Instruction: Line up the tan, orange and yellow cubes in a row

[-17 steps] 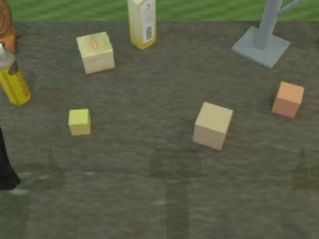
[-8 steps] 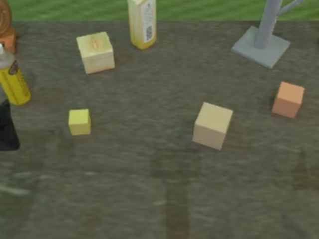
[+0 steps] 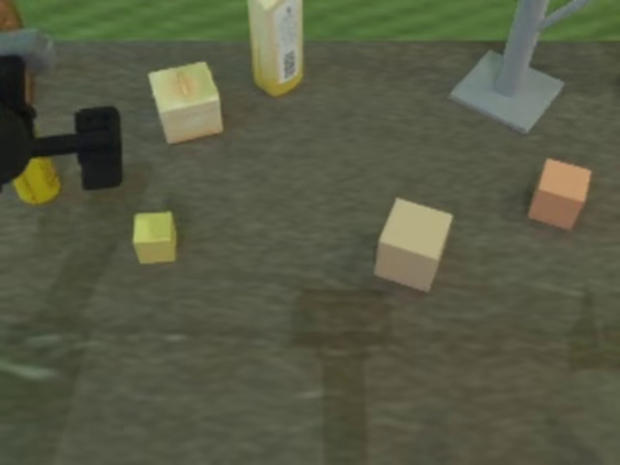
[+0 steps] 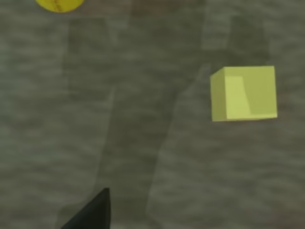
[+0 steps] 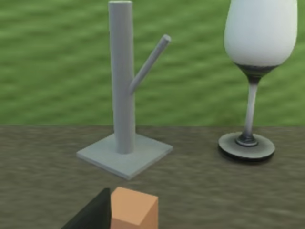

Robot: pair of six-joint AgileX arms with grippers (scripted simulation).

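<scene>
Reaching in from the table's left, your left gripper (image 3: 100, 147) hangs near the yellow cube (image 3: 155, 237) but not over it; can't tell how its fingers stand. Nothing's lined up: tan cube (image 3: 415, 243) mid-table, orange cube (image 3: 560, 193) far right. I'd say center over the yellow one, then descend. Right arm isn't in the top view

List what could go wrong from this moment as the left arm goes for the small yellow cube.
1. The left gripper hangs between the yellow bottle and the cream block; a careless descent could knock either.
2. The yellow cube is small and lies off to one side of the gripper, so a poorly centred grasp may push it away.
3. The tan cube lies mid-table and the orange cube far right, so the row needs long carries.
</scene>
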